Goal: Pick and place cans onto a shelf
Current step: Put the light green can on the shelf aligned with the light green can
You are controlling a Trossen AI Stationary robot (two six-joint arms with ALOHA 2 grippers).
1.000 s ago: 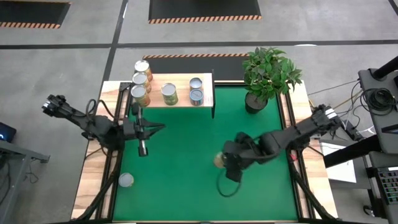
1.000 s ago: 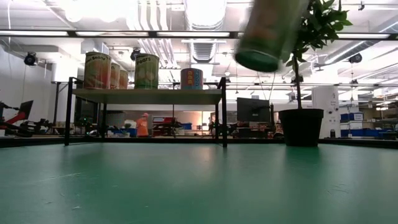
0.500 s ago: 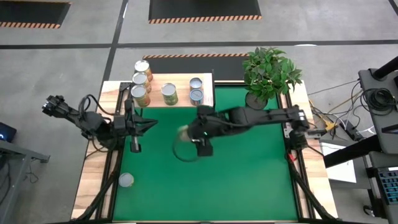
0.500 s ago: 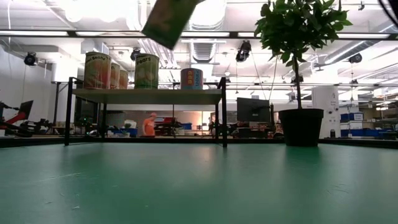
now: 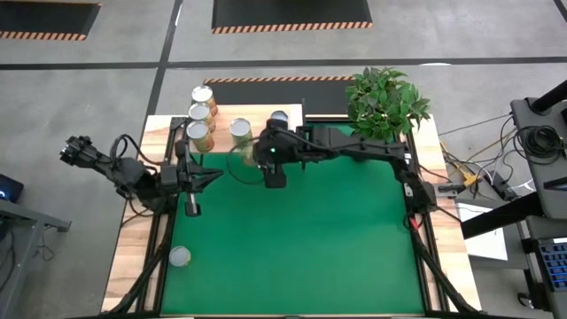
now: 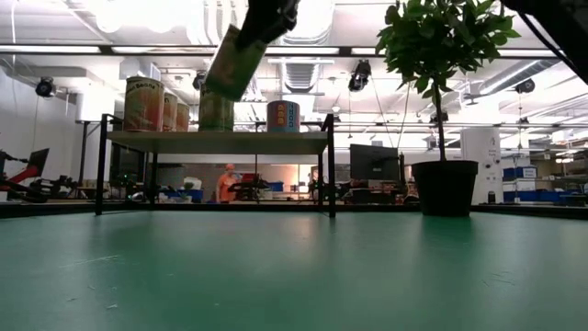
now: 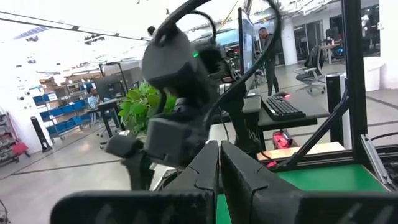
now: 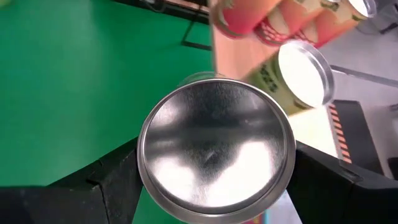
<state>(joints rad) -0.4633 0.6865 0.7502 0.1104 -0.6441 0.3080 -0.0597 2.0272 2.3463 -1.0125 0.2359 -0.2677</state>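
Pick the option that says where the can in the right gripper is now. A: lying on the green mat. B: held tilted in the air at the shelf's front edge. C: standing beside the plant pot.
B: the right gripper holds the can tilted in the air by the shelf.

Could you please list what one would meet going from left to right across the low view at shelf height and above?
Orange-labelled can at the shelf's left end → tilted can carried above the shelf by the right tool → blue-labelled can → potted plant.
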